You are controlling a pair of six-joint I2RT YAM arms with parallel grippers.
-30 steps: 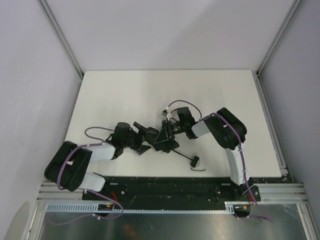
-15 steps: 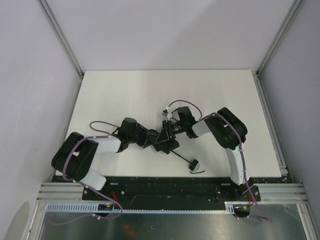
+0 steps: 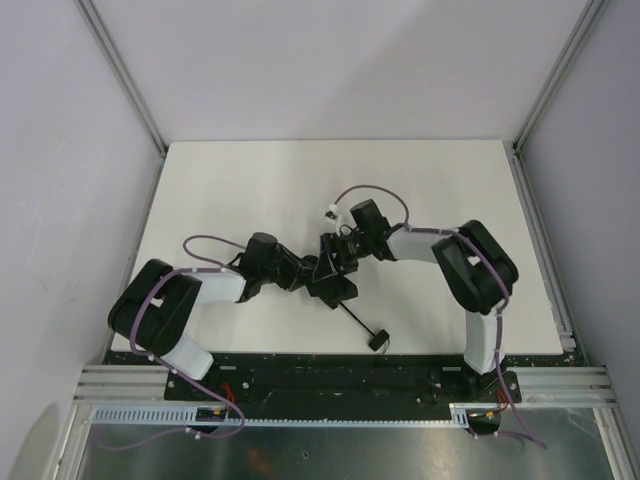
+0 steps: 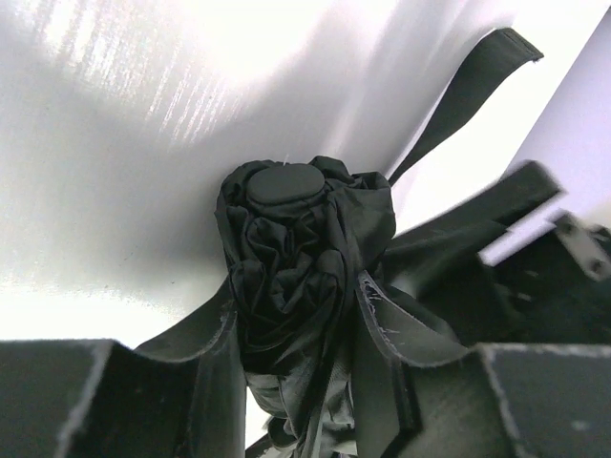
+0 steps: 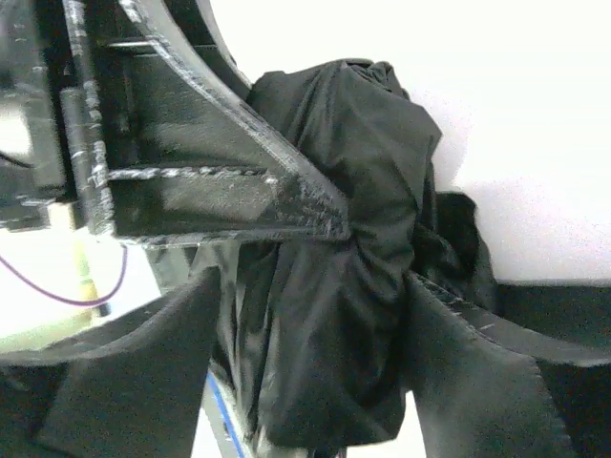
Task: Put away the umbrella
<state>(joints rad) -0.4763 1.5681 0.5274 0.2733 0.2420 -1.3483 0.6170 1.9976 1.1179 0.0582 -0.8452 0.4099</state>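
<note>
Right, from the overhead camera I have the umbrella point(image 3: 330, 282) lying on the white worktop point(image 3: 250, 180), about midway between its left and right edges and closer to the near edge than the far one. Its bunched canopy sits between my two arms. The thin shaft point(image 3: 355, 318) runs out of it towards the near edge and ends at the small knob handle point(image 3: 378, 339), just short of that edge.

My left gripper point(image 3: 305, 272) comes in from the left. In its wrist view the left gripper point(image 4: 301, 305) is partly closed, with both fingers point(image 4: 172, 382) pressed against the crumpled canopy of the umbrella point(image 4: 296, 248), so it has the bundle pinched. A flat black strap point(image 4: 468, 95) lies on the worktop beyond it.

My right gripper point(image 3: 337, 255) reaches in from the right and meets the same bundle. In its wrist view the fingers point(image 5: 477, 353) of the right gripper point(image 5: 315, 286) stand fairly wide on either side of the dark fabric point(image 5: 353, 191), which fills the gap. I cannot tell whether they are squeezing it or only straddling it. One left finger point(image 5: 220, 181) crosses that view, touching the canopy.
</note>
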